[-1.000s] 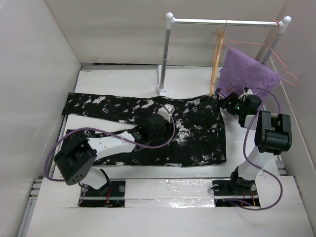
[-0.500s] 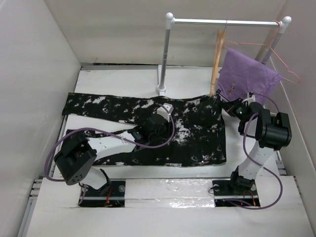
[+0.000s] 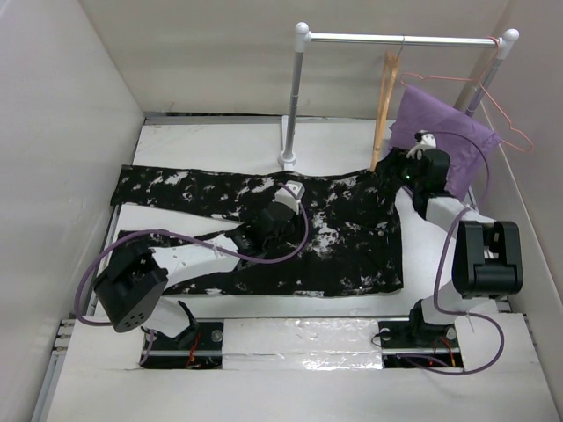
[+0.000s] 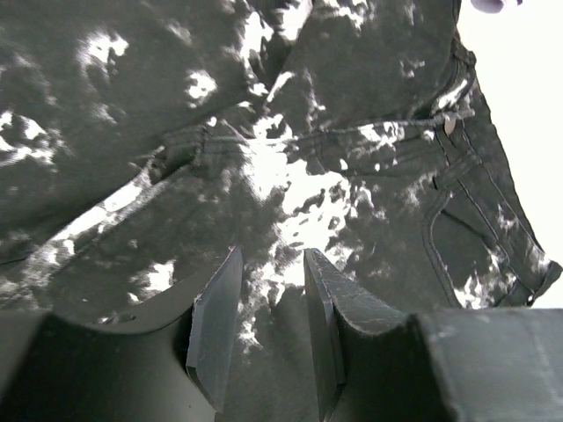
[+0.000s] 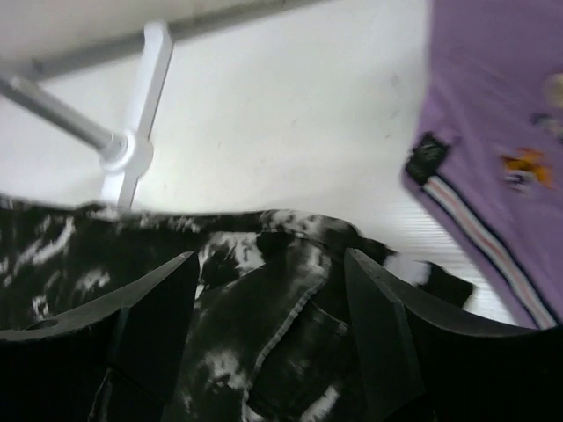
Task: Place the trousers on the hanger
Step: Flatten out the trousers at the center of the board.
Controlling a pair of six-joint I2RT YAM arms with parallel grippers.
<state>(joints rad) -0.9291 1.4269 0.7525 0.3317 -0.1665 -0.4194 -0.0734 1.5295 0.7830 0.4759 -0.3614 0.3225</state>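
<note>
**A:** As seen from above, where do the trousers [image 3: 176, 189] lie?

**B:** Spread flat across the white table [image 3: 220, 141], legs to the left and waist to the right. The hanger [image 3: 384, 105] hangs by its hook from the rail [image 3: 396, 40] at the back, seen edge-on. Its lower end comes down close to the waist corner of the trousers.

**A:** And the arms?

**B:** The left gripper [image 3: 286, 195] sits over the middle of the trousers. The right gripper [image 3: 398, 167] is at the far right corner of the waist, just beside the hanger's lower end. Behind it a purple cloth [image 3: 440, 123] hangs on a pink wire hanger [image 3: 506, 123].

**A:** What does the left wrist camera give?

**B:** Speckled fabric fills nearly the whole view, with the waistband, a button and a pocket seam towards the right. The two dark fingers [image 4: 215, 325] stand part-way apart with cloth showing in the narrow gap. I see no fold clamped between them.

**A:** And the right wrist camera?

**B:** Its jaws are spread wide, one on each side of the rumpled waistband corner, and nothing is pinched. Past them is bare table, then the foot of the rail's post [image 5: 132, 149] on the left. The hem of the purple cloth is on the right.
</note>
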